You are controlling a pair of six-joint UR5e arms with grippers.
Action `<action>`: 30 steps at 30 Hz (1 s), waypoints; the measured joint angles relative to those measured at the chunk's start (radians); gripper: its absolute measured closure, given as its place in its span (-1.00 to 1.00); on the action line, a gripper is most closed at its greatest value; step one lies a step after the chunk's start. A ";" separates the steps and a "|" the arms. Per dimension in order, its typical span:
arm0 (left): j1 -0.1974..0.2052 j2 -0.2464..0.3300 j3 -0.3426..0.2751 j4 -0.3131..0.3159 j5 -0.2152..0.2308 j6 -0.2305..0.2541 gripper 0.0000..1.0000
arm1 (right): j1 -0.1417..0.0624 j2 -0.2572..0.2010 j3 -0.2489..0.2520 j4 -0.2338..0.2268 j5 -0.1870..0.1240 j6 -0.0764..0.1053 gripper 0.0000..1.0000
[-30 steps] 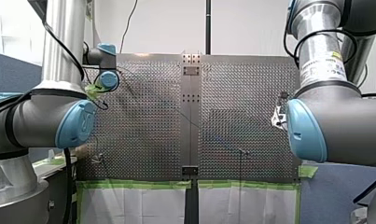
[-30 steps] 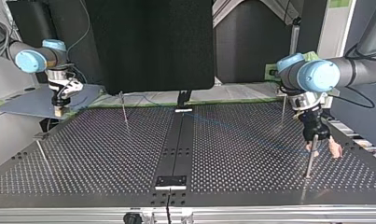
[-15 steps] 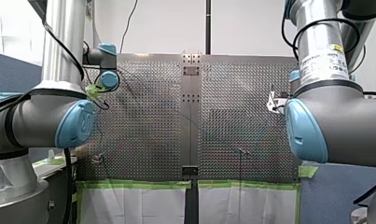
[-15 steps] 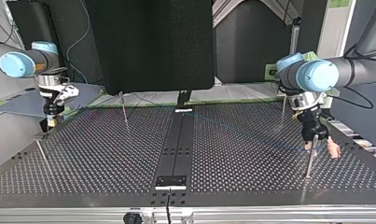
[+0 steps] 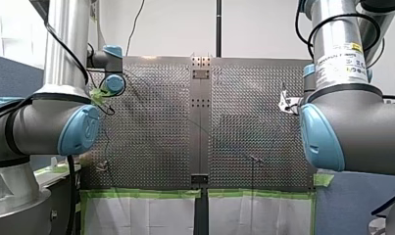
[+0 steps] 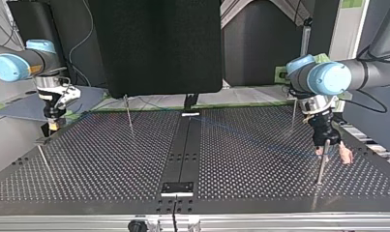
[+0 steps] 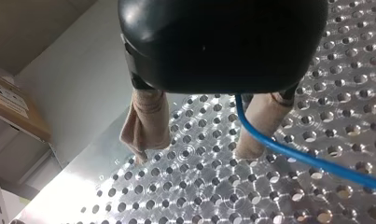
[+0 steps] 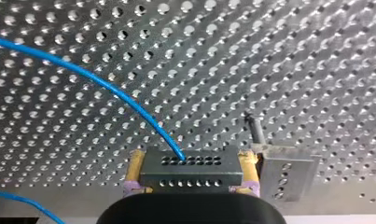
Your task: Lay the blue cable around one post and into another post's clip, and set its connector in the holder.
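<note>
The blue cable (image 7: pixel 288 151) runs between the beige pads of my left gripper (image 7: pixel 202 140), close to one finger (image 7: pixel 262 121); the jaws stand apart and do not pinch it. In the top view my left gripper (image 6: pixel 335 153) hangs open right behind a thin post (image 6: pixel 320 166). My right gripper (image 8: pixel 191 184) has its yellow pads shut on the grey connector block (image 8: pixel 191 169), from which the cable (image 8: pixel 106 86) arcs away over the plate. A metal holder bracket (image 8: pixel 284 173) stands just beside the connector. In the top view my right gripper (image 6: pixel 52 125) hovers above that holder (image 6: pixel 40 141).
More thin posts stand on the perforated table (image 6: pixel 110 159): one at the back left (image 6: pixel 128 113), one at the back right (image 6: pixel 293 116), one near the left edge (image 6: pixel 43 158). A black strip (image 6: pixel 183 150) runs down the middle. In the front view, green tape (image 5: pixel 146 193) lines the near edge.
My right arm has shifted a little near the holder with the connector in its grip. My left gripper has barely shifted beside its post.
</note>
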 joint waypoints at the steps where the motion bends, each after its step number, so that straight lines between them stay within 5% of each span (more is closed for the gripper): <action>1: 0.000 0.000 0.000 0.000 0.000 0.000 -1.00 | -0.001 0.000 0.000 0.000 0.000 0.002 1.00; 7: 0.000 -0.001 0.000 0.000 0.000 0.000 -1.00 | -0.011 0.000 -0.016 0.006 -0.003 0.017 1.00; 23: 0.000 -0.001 0.000 -0.001 0.000 0.000 -1.00 | -0.015 -0.002 -0.097 0.058 -0.014 0.020 1.00; 30: 0.000 0.000 0.000 -0.002 0.000 0.002 -1.00 | -0.025 -0.002 -0.113 0.062 -0.042 0.032 1.00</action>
